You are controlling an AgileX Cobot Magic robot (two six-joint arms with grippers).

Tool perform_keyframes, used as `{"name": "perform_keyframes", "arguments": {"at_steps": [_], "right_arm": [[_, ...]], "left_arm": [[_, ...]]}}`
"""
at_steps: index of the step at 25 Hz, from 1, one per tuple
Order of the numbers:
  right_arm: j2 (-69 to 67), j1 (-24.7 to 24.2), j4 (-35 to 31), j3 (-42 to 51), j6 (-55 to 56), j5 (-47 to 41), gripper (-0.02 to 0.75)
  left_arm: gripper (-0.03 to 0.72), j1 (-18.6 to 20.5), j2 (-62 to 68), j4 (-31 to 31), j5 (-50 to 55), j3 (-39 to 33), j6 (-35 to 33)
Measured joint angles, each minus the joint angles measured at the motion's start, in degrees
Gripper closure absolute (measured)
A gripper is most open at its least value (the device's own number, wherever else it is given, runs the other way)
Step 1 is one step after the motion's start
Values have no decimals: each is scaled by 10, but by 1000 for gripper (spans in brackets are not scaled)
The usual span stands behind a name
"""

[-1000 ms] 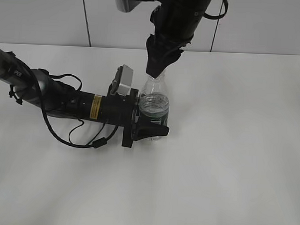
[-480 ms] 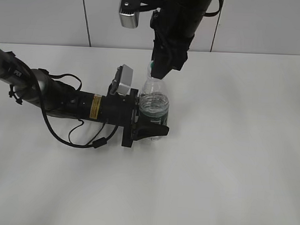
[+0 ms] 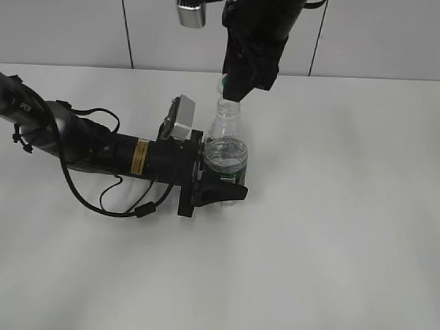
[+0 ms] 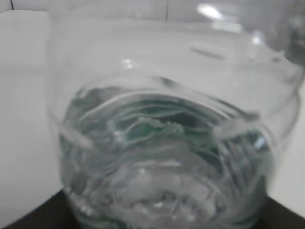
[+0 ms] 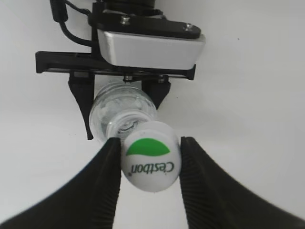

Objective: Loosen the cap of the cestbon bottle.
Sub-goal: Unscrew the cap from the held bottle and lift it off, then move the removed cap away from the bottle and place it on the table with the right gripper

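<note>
The cestbon bottle [image 3: 226,147] stands upright on the white table, clear with a dark green label. My left gripper [image 3: 230,173] comes in from the left and is shut on its body at the label; in the left wrist view the bottle [image 4: 162,143] fills the frame. Above it, my right gripper [image 3: 228,89] is shut on the cap [image 3: 223,83]. The right wrist view shows the white cap [image 5: 150,162], with its green mark, pinched between the black fingers [image 5: 102,181]. It sits above and off the bottle's bare open neck [image 5: 125,125].
The left arm [image 3: 96,149] and its cables lie along the table to the left of the bottle. The white table [image 3: 334,228] extends to the right and front. A grey wall runs behind.
My right gripper has risen with the cap in it, and the cap has come away from the bottle's neck, which now shows bare. The left gripper and bottle have stayed put.
</note>
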State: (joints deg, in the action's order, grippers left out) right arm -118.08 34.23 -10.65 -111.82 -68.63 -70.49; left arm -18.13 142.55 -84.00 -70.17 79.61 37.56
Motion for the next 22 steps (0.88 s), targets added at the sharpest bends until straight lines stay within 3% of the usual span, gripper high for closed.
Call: {"name": "perform_keyframes", "arguments": {"at_steps": [8, 16, 22], "right_arm": [[21, -1, 12, -4, 23, 3, 448], [26, -5, 89, -4, 240, 3, 449], [28, -59, 37, -4, 359, 3, 450]], "left_arm": [[278, 0, 0, -2, 0, 0, -2], [278, 0, 0, -2, -1, 0, -2], [278, 0, 0, -2, -1, 0, -2]]}}
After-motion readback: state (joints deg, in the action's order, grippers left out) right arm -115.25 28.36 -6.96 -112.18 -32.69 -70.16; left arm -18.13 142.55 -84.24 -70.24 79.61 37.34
